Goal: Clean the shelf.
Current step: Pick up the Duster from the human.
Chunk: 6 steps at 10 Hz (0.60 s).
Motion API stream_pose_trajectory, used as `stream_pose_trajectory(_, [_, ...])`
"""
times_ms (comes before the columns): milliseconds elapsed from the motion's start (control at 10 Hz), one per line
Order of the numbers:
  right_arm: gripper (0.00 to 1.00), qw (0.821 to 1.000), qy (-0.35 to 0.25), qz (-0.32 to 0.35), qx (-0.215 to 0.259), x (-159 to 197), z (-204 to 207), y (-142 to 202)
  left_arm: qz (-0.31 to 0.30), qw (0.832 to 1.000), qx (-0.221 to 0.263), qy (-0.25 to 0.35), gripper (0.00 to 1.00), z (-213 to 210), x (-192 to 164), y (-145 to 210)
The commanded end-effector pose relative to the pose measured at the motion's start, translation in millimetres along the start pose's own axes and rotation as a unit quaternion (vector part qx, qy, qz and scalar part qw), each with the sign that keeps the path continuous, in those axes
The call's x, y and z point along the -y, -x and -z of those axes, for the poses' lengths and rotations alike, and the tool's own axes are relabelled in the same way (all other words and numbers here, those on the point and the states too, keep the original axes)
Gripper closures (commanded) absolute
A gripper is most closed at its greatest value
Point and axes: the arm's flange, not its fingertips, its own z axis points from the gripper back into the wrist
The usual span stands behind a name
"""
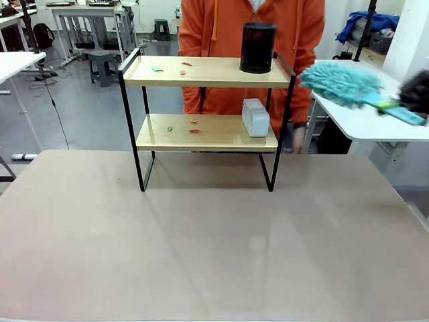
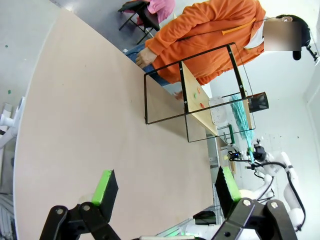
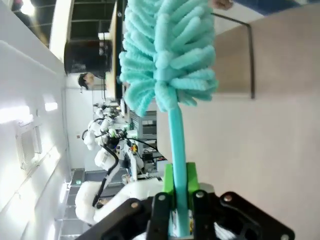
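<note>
Front view: shelf (image 1: 206, 114) upright on its four legs at the far middle of the beige table (image 1: 201, 255), just in front of a person (image 1: 248, 27) in an orange hoodie; black cylinder (image 1: 258, 47) on the top board toward the right, white box (image 1: 255, 117) on the lower board below it; small red and green scraps (image 1: 195, 131) scattered over the left halves of both boards; teal duster (image 1: 338, 85) in the air to the right of the shelf at top-board height, apart from the frame, its handle running into the blurred right gripper (image 1: 414, 97) at the picture's edge. Left wrist view: left gripper (image 2: 165, 186) above bare table, green pads (image 2: 106, 186) spread wide with nothing between them, well apart from the shelf; duster visible beyond the shelf's far end. Right wrist view: right gripper clamped on the duster's thin teal handle (image 3: 176, 140), fluffy head toward the shelf's black frame and the black cylinder
</note>
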Motion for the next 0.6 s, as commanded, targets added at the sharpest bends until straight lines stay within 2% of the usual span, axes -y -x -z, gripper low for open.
stream_pose_trajectory(0, [1.0,0.998,0.046,-0.036,-0.036,-7,-66,85,0.011,1.0,0.007,0.009,0.0,2,1,-1])
stream_pose_trajectory(200, [1.0,0.991,0.108,-0.058,-0.057,-3,-94,153,0.011,1.0,0.007,0.009,0.0,2,1,-1])
stream_pose_trajectory(300, [1.0,0.986,0.117,-0.084,-0.083,3,-106,181,0.011,1.0,0.007,0.009,0.0,2,1,-1])
stream_pose_trajectory(400, [1.0,0.983,0.093,-0.12,-0.099,10,-113,195,0.011,1.0,0.007,0.009,0.0,2,1,-1])
stream_pose_trajectory(500, [1.0,0.973,0.096,-0.153,-0.146,15,-107,196,0.011,1.0,0.007,0.009,0.0,2,1,-1])
